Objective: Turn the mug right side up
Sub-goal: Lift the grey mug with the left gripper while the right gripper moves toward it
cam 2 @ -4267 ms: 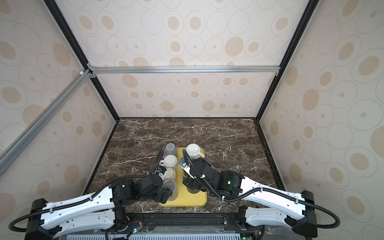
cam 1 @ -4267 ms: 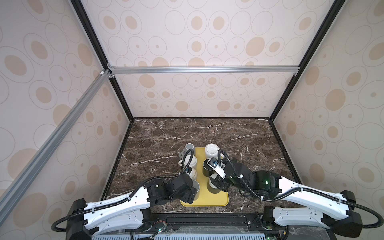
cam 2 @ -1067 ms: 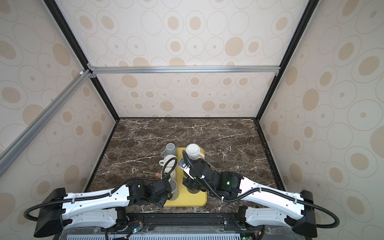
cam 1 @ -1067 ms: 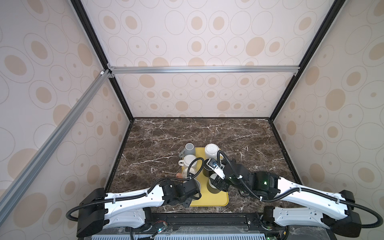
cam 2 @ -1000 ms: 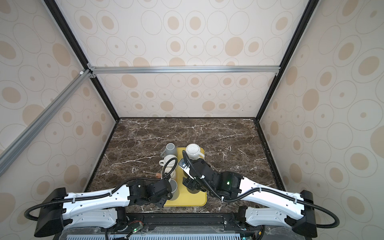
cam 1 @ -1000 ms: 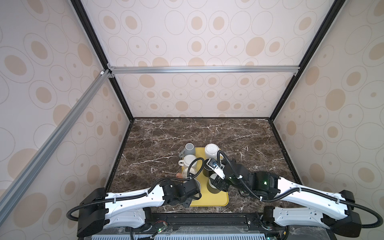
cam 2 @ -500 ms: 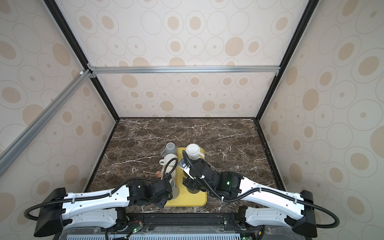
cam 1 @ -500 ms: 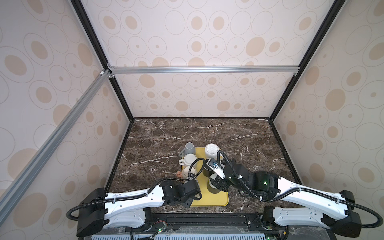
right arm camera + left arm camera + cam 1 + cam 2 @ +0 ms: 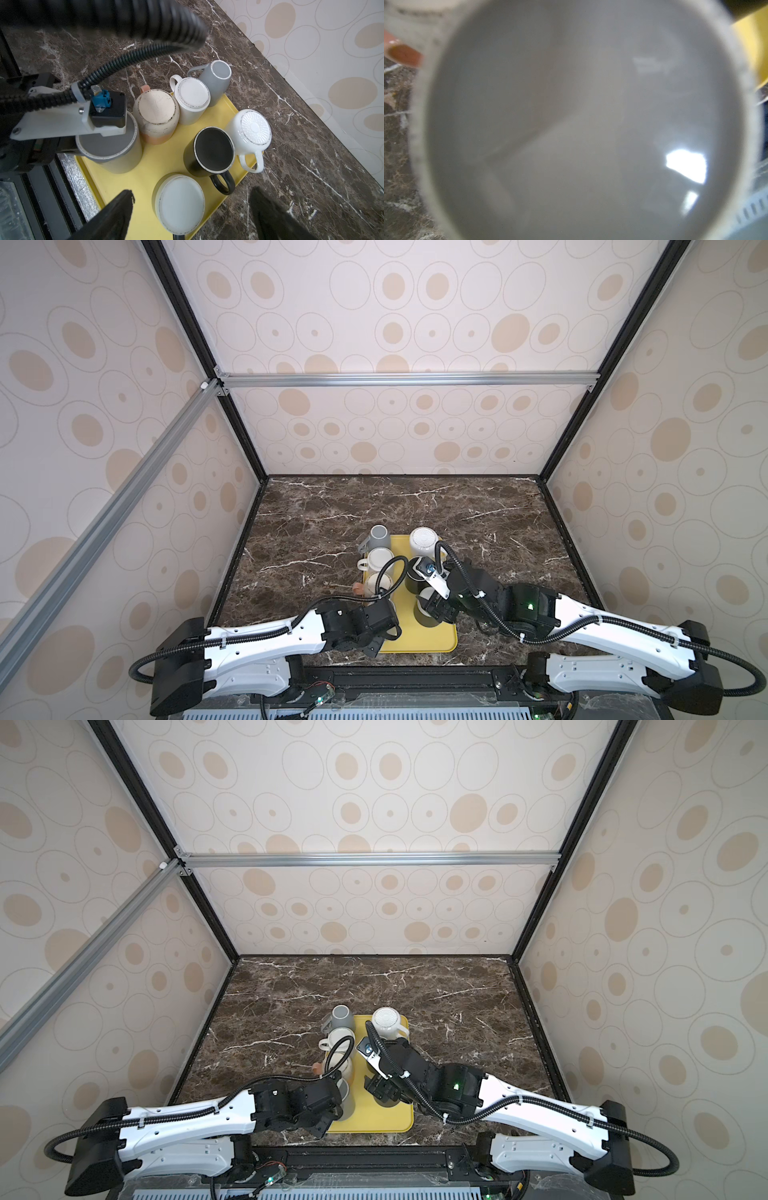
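Several mugs stand upside down on a yellow tray [image 9: 166, 158]. The near-left mug [image 9: 108, 143] has a grey base and a cream wall, and also shows in a top view [image 9: 348, 1100]. Its base fills the left wrist view [image 9: 581, 124]. My left gripper [image 9: 39, 151] sits against that mug's near side, shut on it; its fingers and the handle are hidden. My right gripper [image 9: 191, 218] hovers open over a white-based mug [image 9: 179, 205] at the tray's near right. The fingers [image 9: 116, 216] stand wide on either side without touching it.
Also upside down on the tray are a peach mug [image 9: 155, 116], a white mug [image 9: 192, 97], a grey mug [image 9: 218, 79] at the far edge, a black mug [image 9: 212, 149] and a ribbed white mug [image 9: 252, 126]. The left arm's cable [image 9: 124, 60] loops above them. Dark marble table [image 9: 374, 510] lies around.
The left gripper has closed on the near-left mug over the last second, having earlier shifted towards the tray's near-left corner. The right arm has stayed still and open.
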